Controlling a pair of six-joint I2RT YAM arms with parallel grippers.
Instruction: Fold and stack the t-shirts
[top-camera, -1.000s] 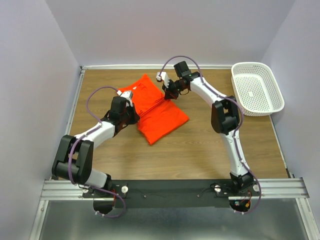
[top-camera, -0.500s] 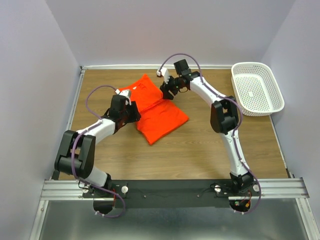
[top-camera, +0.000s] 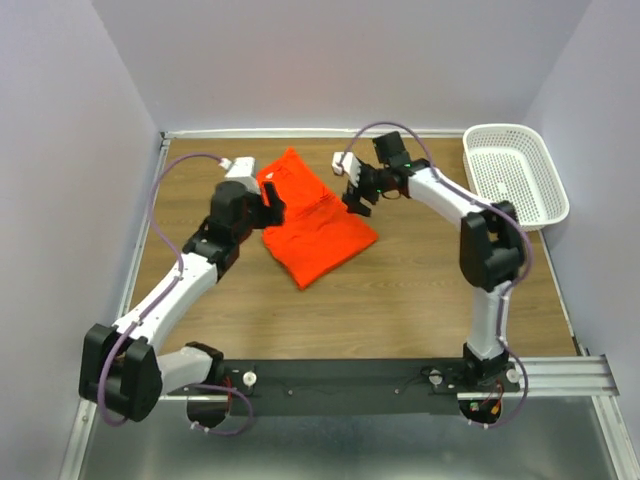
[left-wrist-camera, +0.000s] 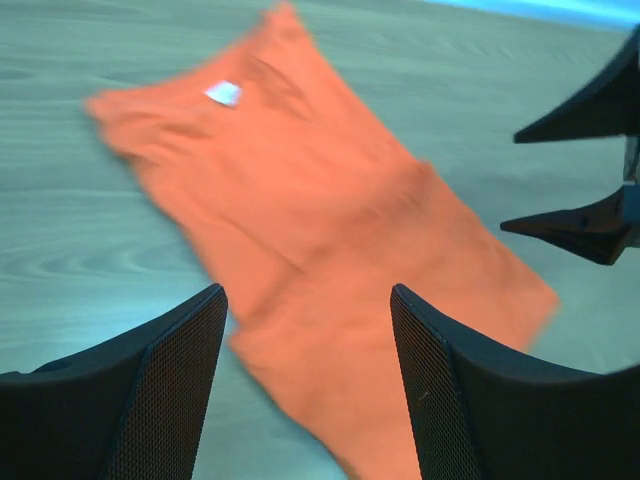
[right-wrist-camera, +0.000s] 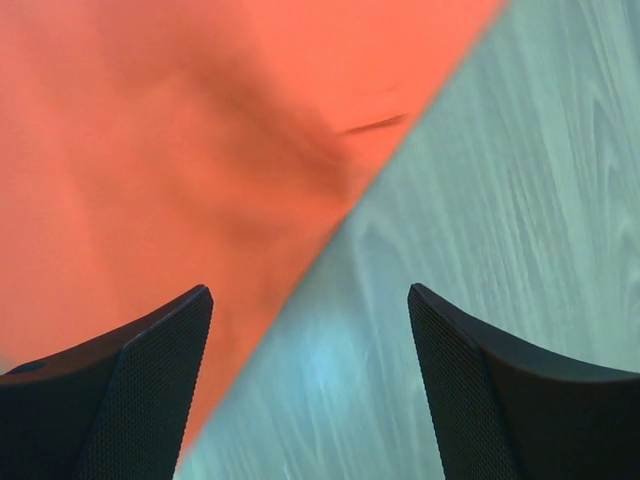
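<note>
A bright orange-red t-shirt (top-camera: 318, 226) lies folded into a long shape on the wooden table, its small white neck label (left-wrist-camera: 224, 93) at the far end. My left gripper (top-camera: 272, 203) hovers open over the shirt's left edge; in the left wrist view the cloth (left-wrist-camera: 330, 230) lies below the left gripper (left-wrist-camera: 307, 295), with nothing between its fingers. My right gripper (top-camera: 356, 196) stands open at the shirt's right edge. In the right wrist view, the right gripper (right-wrist-camera: 310, 292) straddles the shirt (right-wrist-camera: 150, 150) border and bare wood. The right fingertips (left-wrist-camera: 575, 222) show in the left wrist view.
A white plastic lattice basket (top-camera: 515, 176) stands at the back right corner of the table. Bare wooden tabletop (top-camera: 400, 290) stretches in front of the shirt. Grey walls close off the back and both sides.
Both grippers went from shut to open and let go of the shirt. The left arm rose almost straight up; the right gripper drew back to the right. The shirt lies flatter.
</note>
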